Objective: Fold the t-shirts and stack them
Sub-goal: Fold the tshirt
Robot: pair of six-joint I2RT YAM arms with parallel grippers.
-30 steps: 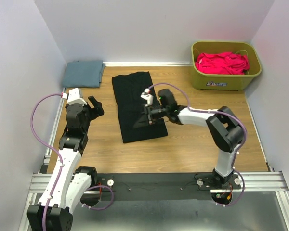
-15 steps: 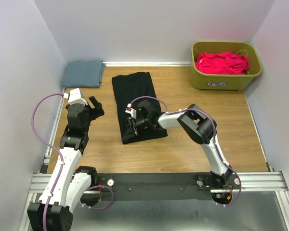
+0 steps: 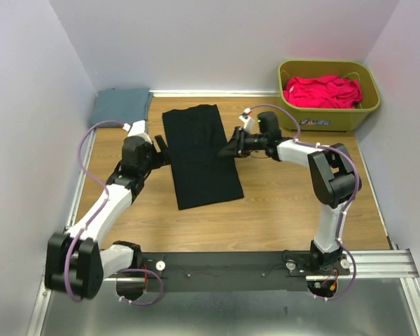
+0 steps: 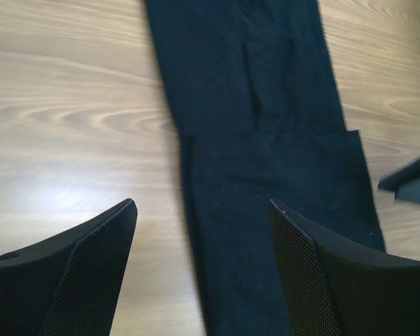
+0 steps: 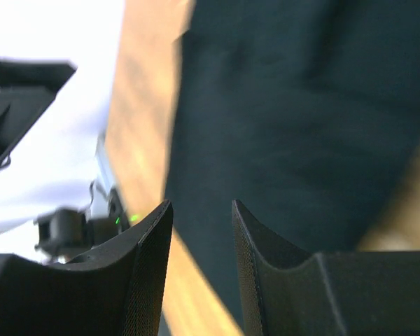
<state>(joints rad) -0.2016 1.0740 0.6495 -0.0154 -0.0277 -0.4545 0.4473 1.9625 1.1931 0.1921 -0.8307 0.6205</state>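
In the far left corner of the table [image 3: 287, 203] the blue-grey shirt [image 3: 122, 106] lies folded into a neat square against the wall. Nothing rests on it.

Just to the right, the left arm reaches forward and inward. The left gripper [image 3: 161, 148] hangs well above the table at the left edge of the black shirt [image 3: 199, 157]. Seen from its wrist, its fingers [image 4: 98, 259] are spread wide. Only bare wood and the shirt's left border show between them, and they pinch nothing.

The black shirt lies flat in the middle of the table. It is folded into a long narrow strip running from the far side toward the arms. In the left wrist view a straight cloth edge crosses the strip, where one layer lies over another.

At the strip's right edge, about level with the left gripper, sits the right gripper [image 3: 226, 150], pointing left over the cloth. Its fingers [image 5: 143, 273] stand partly apart with a narrow gap. The picture is blurred, but I can make out nothing clamped in the gap, only black cloth beyond it.

Far right, in the back corner, stands the tub [image 3: 315, 120]. The pink-red shirt [image 3: 320, 91] is heaped inside it, crumpled and unfolded.
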